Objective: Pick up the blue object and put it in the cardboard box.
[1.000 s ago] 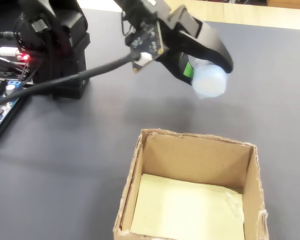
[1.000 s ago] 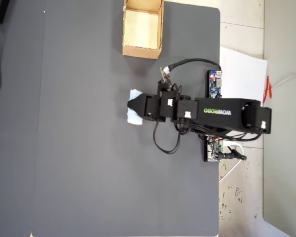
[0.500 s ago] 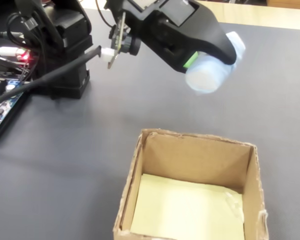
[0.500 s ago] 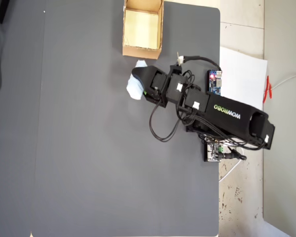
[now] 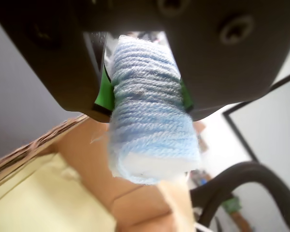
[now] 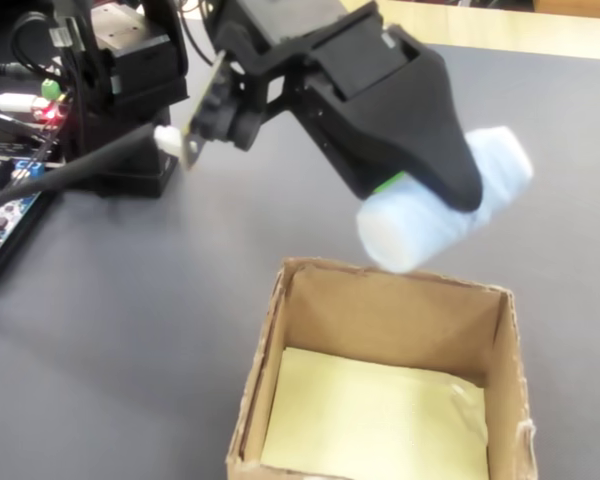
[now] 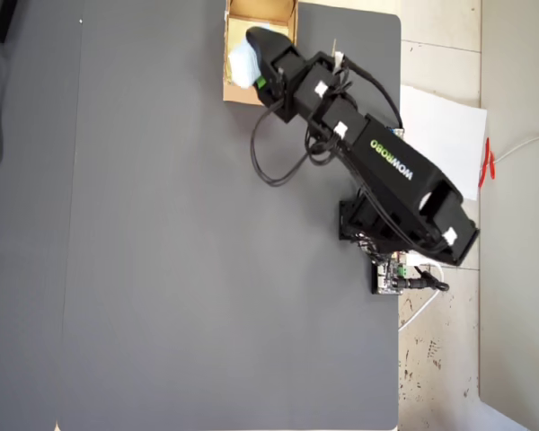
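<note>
The blue object [image 5: 152, 123] is a pale blue roll wound with yarn, and my gripper [image 5: 145, 94] is shut on it, green pads pressing both sides. In the fixed view the blue object [image 6: 420, 225] hangs in my gripper [image 6: 425, 195] just above the far rim of the cardboard box [image 6: 380, 320], whose pale yellow floor is bare. From overhead, the blue object [image 7: 242, 63] sits over the cardboard box [image 7: 238, 90] at the table's top edge, with my gripper [image 7: 256, 76] on it. The box wall [image 5: 87, 154] shows below the object in the wrist view.
The arm's base and electronics [image 6: 100, 90] stand at the back left of the fixed view, with cables [image 6: 20, 190] trailing over the dark grey table [image 7: 162, 251]. A black cable [image 5: 241, 188] loops at the wrist view's lower right.
</note>
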